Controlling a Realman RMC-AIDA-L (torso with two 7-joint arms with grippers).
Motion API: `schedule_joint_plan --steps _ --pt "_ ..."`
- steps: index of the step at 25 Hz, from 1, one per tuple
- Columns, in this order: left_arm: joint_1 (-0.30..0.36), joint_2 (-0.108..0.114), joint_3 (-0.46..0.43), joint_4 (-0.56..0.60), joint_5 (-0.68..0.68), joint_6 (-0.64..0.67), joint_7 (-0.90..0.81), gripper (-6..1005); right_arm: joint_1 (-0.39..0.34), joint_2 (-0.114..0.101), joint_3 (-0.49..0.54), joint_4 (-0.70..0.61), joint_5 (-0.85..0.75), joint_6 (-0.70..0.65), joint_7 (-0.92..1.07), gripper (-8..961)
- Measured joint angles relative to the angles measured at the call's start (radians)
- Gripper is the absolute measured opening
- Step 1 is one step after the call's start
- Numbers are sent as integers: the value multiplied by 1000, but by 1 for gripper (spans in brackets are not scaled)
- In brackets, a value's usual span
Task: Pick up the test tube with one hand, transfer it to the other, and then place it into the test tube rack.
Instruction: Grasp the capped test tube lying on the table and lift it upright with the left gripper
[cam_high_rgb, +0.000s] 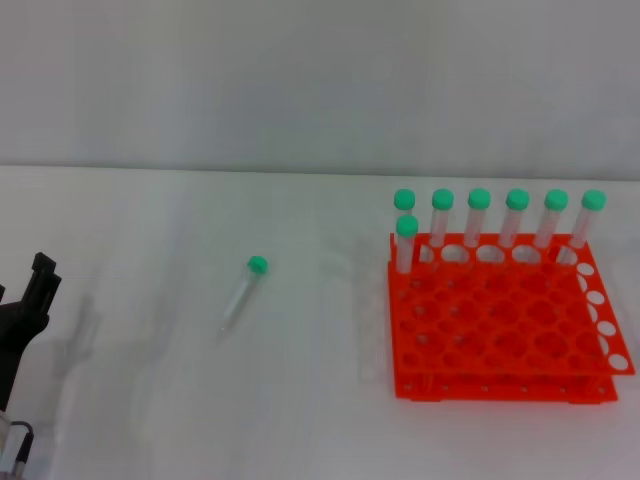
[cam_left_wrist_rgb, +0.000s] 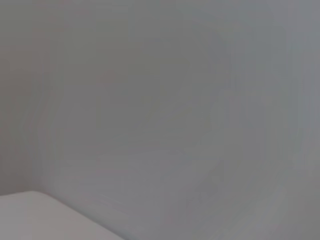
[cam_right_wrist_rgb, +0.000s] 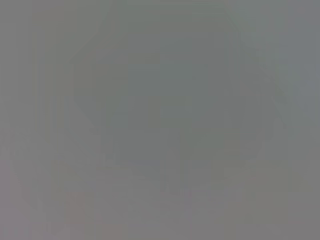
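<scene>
L gripper cut off, jaws unclear.

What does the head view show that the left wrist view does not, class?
Only the head view shows the loose test tube lying on the table, the orange rack holding seven capped tubes, and the left gripper at the left edge. Only the left wrist view shows a pale corner against blank grey. Both share no sight of the right gripper.

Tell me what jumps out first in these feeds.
The bright orange-red plastic test tube rack on the table's right side, with seven green-capped clear tubes upright along its far edge. Left of it, one slim clear green-capped test tube lies alone. The black left gripper waits at the left edge.
</scene>
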Motion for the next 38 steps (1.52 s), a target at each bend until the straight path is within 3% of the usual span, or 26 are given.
schedule_joint_plan --steps 20,26,29,33,38 --pt "7 -3 2 3 -1 -9 -4 843 -17 1 0 1 1 1 1 842" --pt "-15 1 -77 5 -6 13 -4 843 -15 0 -3 2 1 1 1 842" --pt "-34 3 -128 -3 -5 33 -4 843 -14 -2 -23 3 1 1 15 842" --pt "-81 17 -132 -44 18 37 -35 842 -19 -6 -28 3 1 1 39 841" --pt "-168 30 -125 -228 121 -24 -300 842 -19 -7 -28 2 0 1 41 841"
